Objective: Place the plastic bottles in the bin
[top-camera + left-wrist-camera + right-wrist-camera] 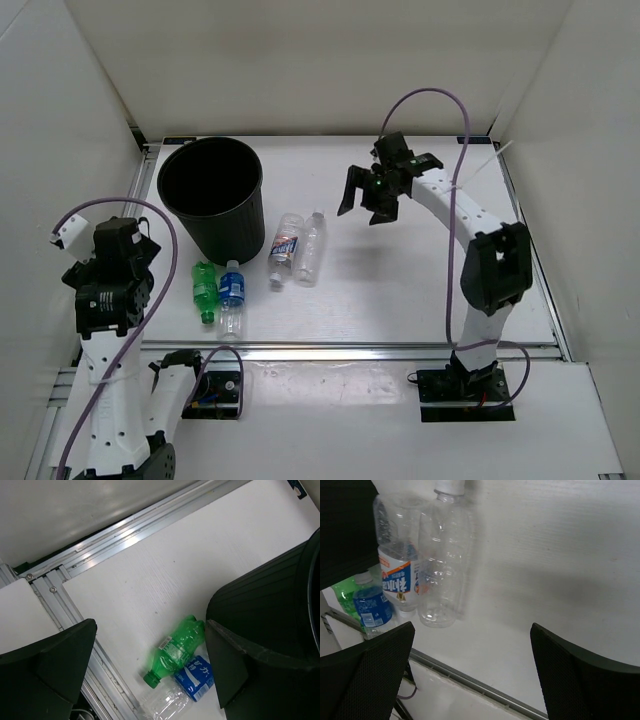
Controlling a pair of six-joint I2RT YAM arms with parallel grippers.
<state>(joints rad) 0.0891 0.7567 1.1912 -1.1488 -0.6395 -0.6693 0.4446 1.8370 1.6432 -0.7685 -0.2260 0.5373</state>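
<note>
Left of the right gripper [365,207], jaws apart, 4 plastic bottles [286,246] lie beside the bin [226,235], 2 seemingly touching it.

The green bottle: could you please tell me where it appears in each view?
Top external: green bottle lower left, below the bin, left of the blue-label bottle.
Left wrist: green bottle bottom centre, cap pointing lower left.
Right wrist: green bottle far left edge, behind the blue-label bottle.
Shared landmark: the blue-label bottle beside it.
</note>
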